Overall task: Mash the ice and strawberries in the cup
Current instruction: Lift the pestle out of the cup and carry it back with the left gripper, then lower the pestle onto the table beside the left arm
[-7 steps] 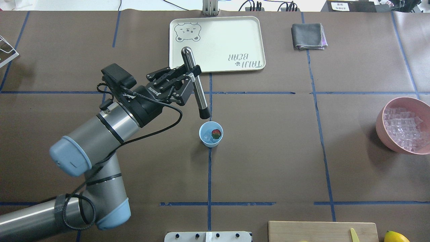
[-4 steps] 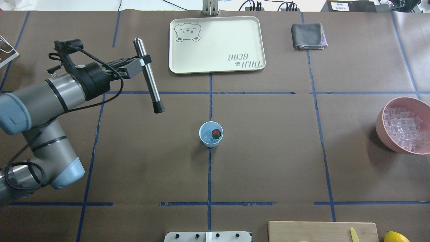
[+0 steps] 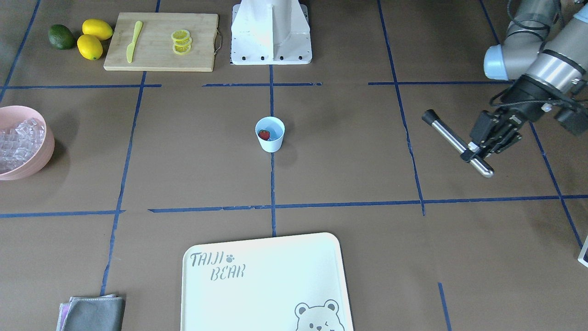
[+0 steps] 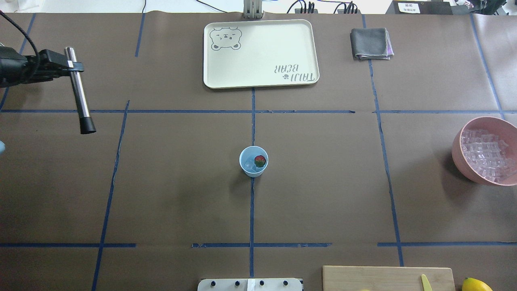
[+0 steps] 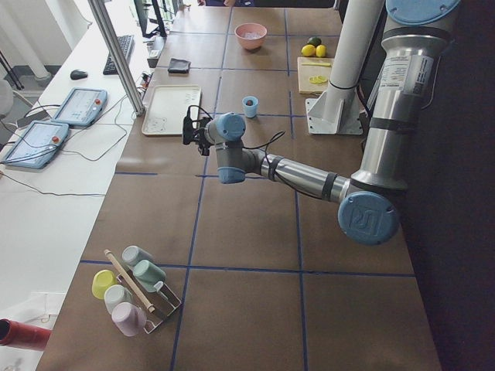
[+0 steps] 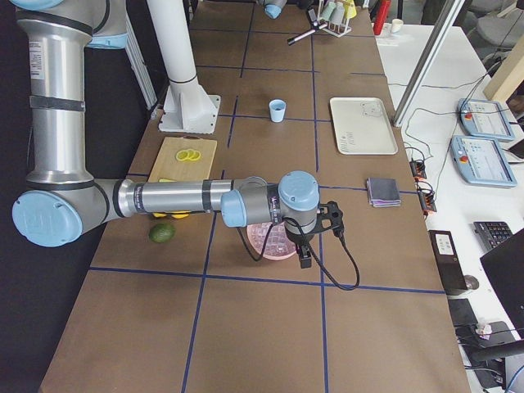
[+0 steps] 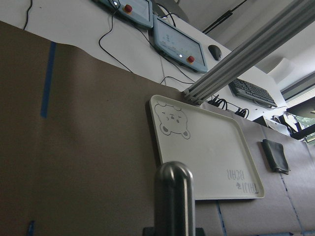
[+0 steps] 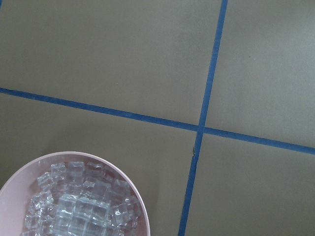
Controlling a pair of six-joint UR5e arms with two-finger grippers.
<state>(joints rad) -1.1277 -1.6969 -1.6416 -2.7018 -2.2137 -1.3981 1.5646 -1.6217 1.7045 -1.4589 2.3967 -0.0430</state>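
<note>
- Holding a steel muddler (image 4: 79, 97), the left tool (image 4: 72, 65) is clamped on its shaft by the tabletop's left edge.
- Cup (image 4: 243, 165): mid-tabletop, with strawberry (image 4: 260, 161) and ice (image 4: 249, 161) inside, seemingly unmashed.
- Right tool (image 6: 304, 255): above the pink bowl (image 4: 458, 149); it is fully open.
- Risk: the unbraced cup could tip or skid under an off-centre plunge, and ice could jump out.

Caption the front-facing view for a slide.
Left tool holds a metal masher off to the side, away from the cup containing a strawberry.
</note>
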